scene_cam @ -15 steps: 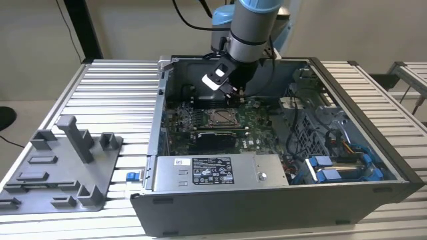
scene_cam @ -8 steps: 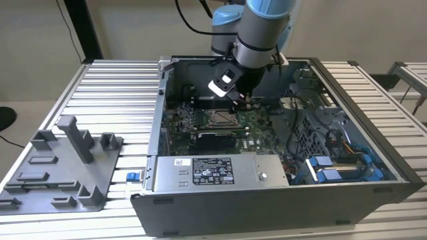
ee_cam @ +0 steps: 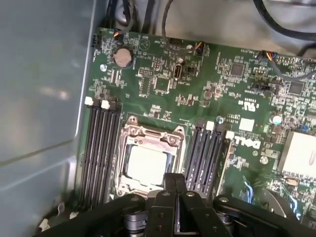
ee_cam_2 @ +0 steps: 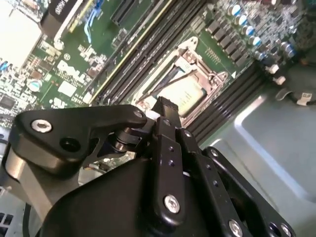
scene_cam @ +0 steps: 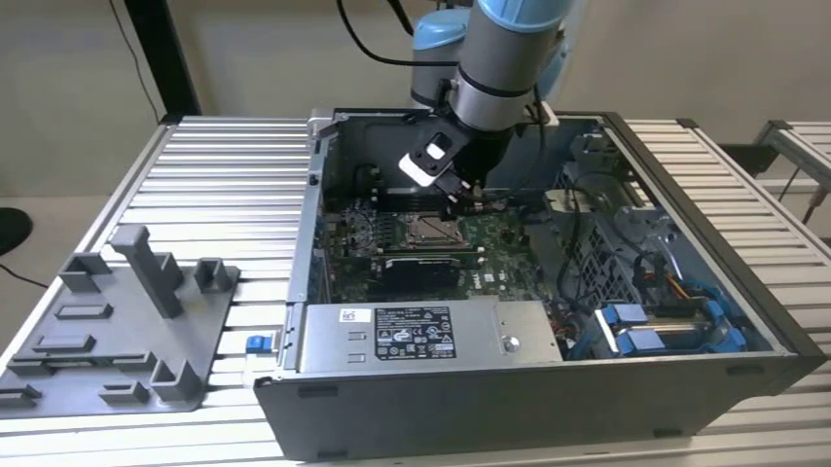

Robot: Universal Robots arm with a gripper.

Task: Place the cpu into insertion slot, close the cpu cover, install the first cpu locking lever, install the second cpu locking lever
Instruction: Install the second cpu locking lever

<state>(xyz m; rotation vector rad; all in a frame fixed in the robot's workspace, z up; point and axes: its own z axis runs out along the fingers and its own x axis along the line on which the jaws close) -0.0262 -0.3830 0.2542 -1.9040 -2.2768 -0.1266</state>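
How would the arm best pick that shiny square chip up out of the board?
By two opposite edges, coming straight down from above, since the cpu lies flat and face up in the green board. Right now the cpu cover seems to lie over its edges, leaving only the face bare, so that frame would probably have to be lifted first.

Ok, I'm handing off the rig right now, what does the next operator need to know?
Gripper: fingers together, holding nothing, poised just above the socket inside the computer case.
The cpu already lies in the insertion slot on the green motherboard, between the black memory slots.
The cpu cover is folded down around the chip, its face showing through the cut-out.
Done: chip placed, cover closed.
Left: whether either locking lever is latched cannot be told; check both.
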